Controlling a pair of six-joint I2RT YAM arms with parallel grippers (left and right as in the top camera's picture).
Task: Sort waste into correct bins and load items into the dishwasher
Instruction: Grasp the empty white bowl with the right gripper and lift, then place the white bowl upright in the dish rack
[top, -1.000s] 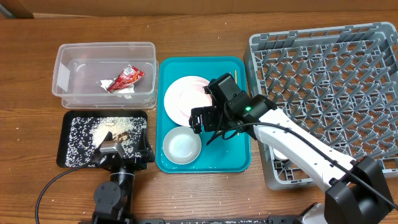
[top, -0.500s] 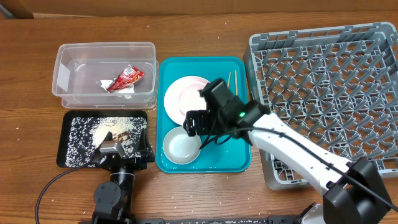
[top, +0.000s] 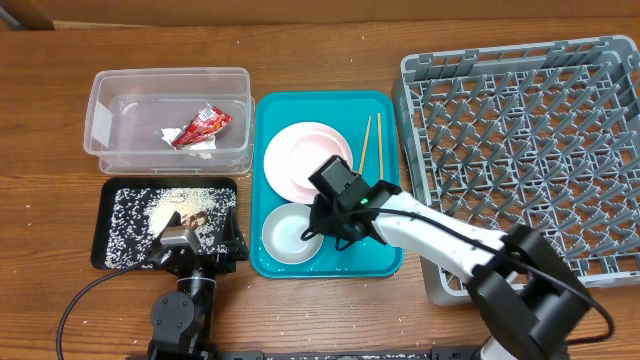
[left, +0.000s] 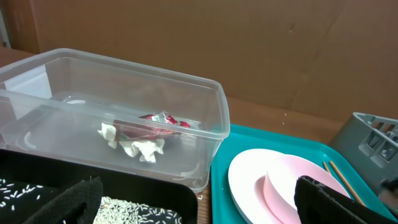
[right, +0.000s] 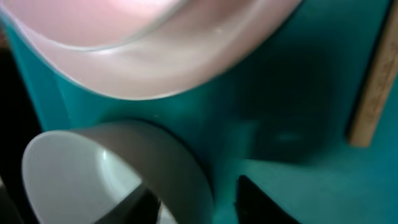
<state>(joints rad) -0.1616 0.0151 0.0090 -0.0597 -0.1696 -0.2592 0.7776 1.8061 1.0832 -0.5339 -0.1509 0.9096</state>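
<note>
Apparently the sorting half is done: the red wrapper (top: 201, 125) and the white tissue (left: 132, 145) lie in the clear tub (top: 108, 118), and the rice scraps (top: 170, 208) are spread over the black tray (top: 112, 240). The step in hand, by my reading, is loading, starting with the white bowl (top: 288, 232).

The bowl sits in the near corner of the teal tray (top: 385, 255), with the pink plate (top: 300, 155) just behind it and the chopsticks (top: 369, 145) along the tray's right side. No dish shows in the visible part of the grey dish rack (top: 520, 130). I cannot find the cup; the arm may cover it.

The right gripper (top: 318, 226) hangs low at the bowl's right edge. In the wrist view its jaws stand apart, one dark finger (right: 142, 200) over the bowl's inside and the other outside the wall. A strip of teal shows between wall and outer finger, so it is probably not clamped yet, though the view is close and blurred.

The left gripper (left: 199, 208) rests by the black tray, spread wide and holding nothing.

The next move calls for pinching the rim squarely, then lifting straight up so the bowl clears the plate's edge before the carry to the rack.
</note>
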